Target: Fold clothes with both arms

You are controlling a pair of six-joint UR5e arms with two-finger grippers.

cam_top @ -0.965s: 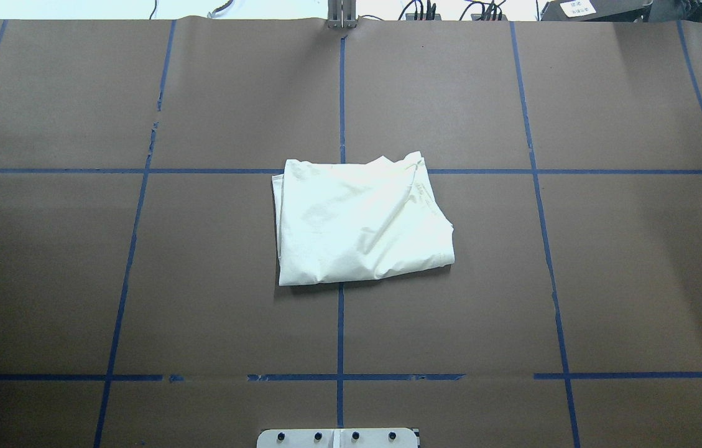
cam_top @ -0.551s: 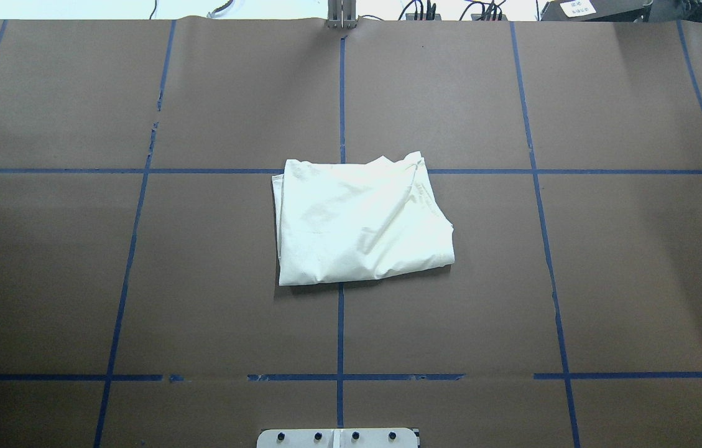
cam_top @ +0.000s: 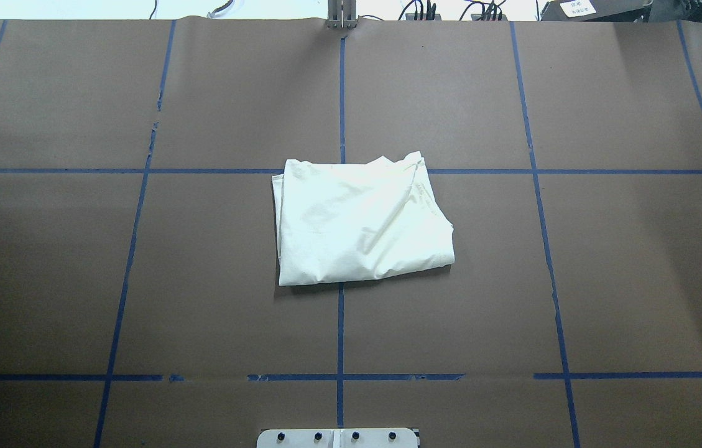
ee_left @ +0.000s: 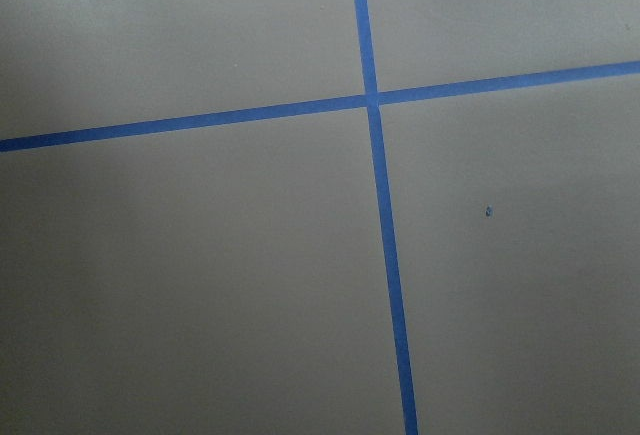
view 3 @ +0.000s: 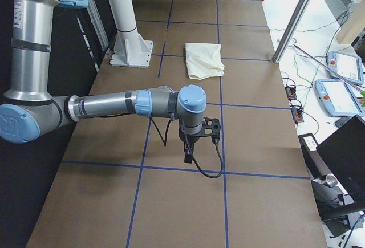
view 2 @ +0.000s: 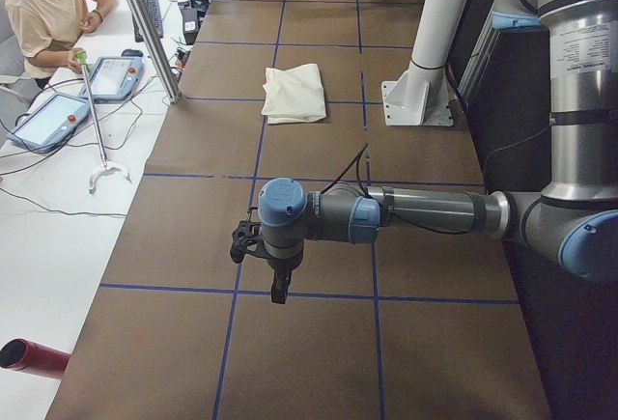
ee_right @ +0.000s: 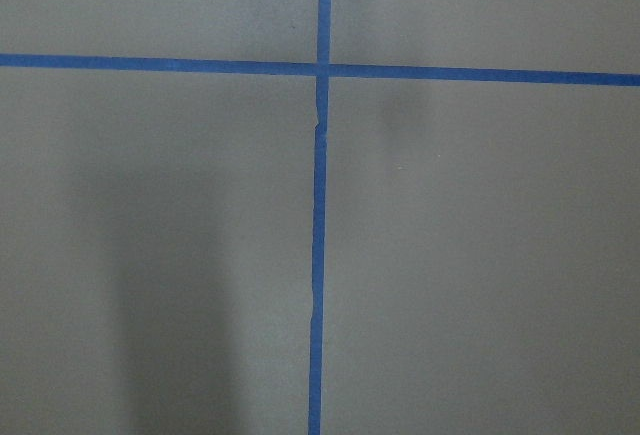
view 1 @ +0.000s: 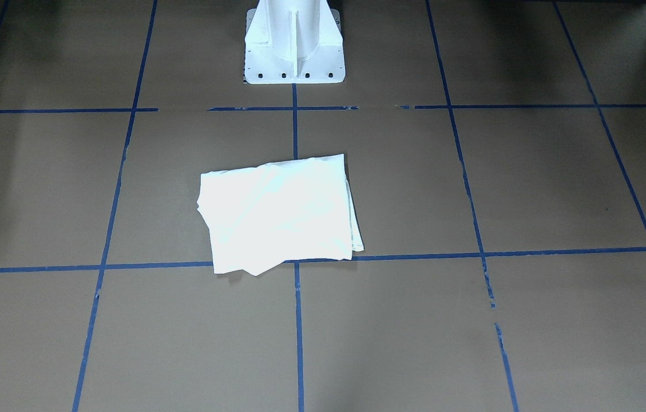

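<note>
While you watch, one folded shirt (cam_top: 360,224) lies in front of the white base (view 1: 294,57), bare table (cam_top: 574,280) round every edge, and one left gripper (view 2: 278,293) and one right gripper (view 3: 187,158) hang well off to its sides; wide or narrow, you cannot tell.

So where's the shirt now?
In the overhead view the folded T-shirt lies mid-table, across the centre tape line, in front of the white pedestal base.
</note>
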